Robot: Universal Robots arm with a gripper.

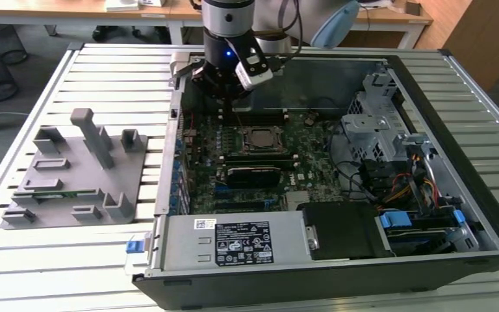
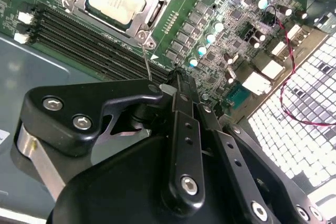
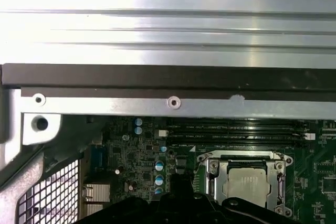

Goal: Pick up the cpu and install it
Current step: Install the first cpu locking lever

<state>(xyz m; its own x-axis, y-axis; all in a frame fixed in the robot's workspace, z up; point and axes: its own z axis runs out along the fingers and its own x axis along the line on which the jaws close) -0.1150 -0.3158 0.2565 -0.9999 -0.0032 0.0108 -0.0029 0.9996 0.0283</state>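
The gripper (image 1: 229,91) is hanging inside the open computer case (image 1: 479,214), above the far end of the motherboard (image 1: 310,140). Directly over the cpu (image 1: 258,138) in its socket the space is staying open from above. The drive cage (image 1: 375,123) and the cables (image 1: 388,185) are crowding the exterior view's right side. The power supply (image 1: 232,242) is blocking the near end. The case wall (image 3: 168,77) is standing close beside the gripper.
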